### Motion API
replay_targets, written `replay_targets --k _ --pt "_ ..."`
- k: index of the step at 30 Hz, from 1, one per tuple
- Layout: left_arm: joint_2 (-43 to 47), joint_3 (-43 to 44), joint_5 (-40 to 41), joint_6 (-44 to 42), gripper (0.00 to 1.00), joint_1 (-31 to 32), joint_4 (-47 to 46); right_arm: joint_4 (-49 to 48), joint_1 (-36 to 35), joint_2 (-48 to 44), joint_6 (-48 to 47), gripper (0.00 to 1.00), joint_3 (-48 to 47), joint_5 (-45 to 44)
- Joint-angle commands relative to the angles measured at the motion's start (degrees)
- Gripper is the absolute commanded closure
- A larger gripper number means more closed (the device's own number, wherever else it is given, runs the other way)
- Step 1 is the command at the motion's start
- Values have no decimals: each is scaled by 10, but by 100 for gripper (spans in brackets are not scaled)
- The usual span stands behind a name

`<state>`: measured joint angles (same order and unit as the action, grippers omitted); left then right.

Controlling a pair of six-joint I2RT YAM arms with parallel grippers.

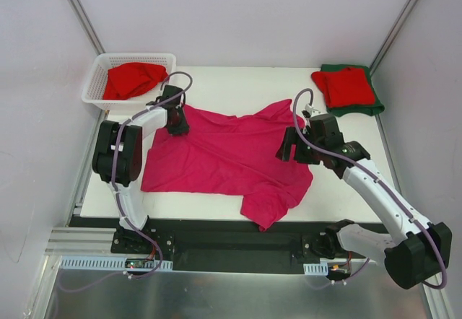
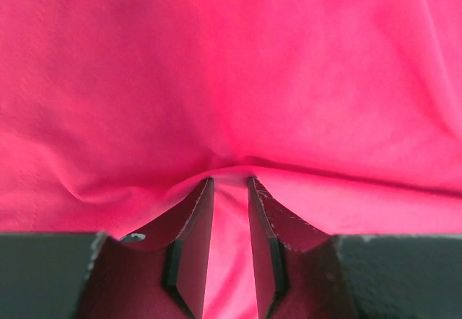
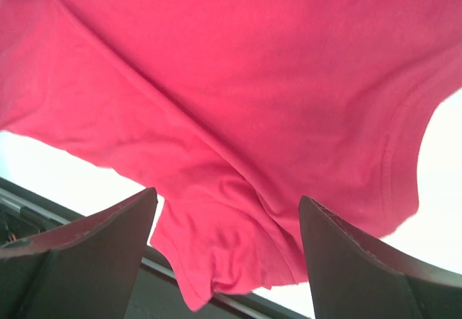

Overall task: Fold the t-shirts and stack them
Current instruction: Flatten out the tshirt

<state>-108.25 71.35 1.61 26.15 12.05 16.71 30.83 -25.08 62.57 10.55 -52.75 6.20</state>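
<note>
The white table (image 1: 245, 81) carries a magenta-pink t-shirt (image 1: 224, 153) spread flat across its middle, one sleeve reaching over the near edge. A white lattice basket (image 1: 92, 88) sits on the far left corner. A folded dark green t-shirt (image 1: 361, 110) lies at the far right corner.

We see a plain magenta-pink t-shirt (image 1: 224, 156) on the white tabletop (image 1: 238, 81). A plain red t-shirt (image 1: 133, 79) fills the white lattice basket (image 1: 94, 81). A second red t-shirt (image 1: 345, 86) lies on a dark green t-shirt (image 1: 354, 110). The left arm (image 1: 144, 123) and right arm (image 1: 375, 189) are white with black joints; the left fingers (image 2: 189, 247) are black, tinged pink.
</note>
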Motion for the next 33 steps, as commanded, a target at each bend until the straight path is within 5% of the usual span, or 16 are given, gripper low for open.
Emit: replay_targets --k 1,8,13,19,27,33 --pt "-26 44 -9 -15 75 -23 26 17 -7 -31 14 18 13 -7" --pt "28 25 -56 -32 74 -15 3 23 -9 -42 14 17 24 -19" --pt "138 -9 -52 -72 70 60 -17 13 -10 -35 15 17 34 -16" --pt "161 -52 -33 -87 68 140 -25 5 -14 -25 18 17 37 -13" --pt "71 -68 -19 -79 100 226 -56 4 -15 -24 18 17 37 -16" --pt "9 -39 -4 -76 100 266 -71 6 -15 -20 16 17 37 -19"
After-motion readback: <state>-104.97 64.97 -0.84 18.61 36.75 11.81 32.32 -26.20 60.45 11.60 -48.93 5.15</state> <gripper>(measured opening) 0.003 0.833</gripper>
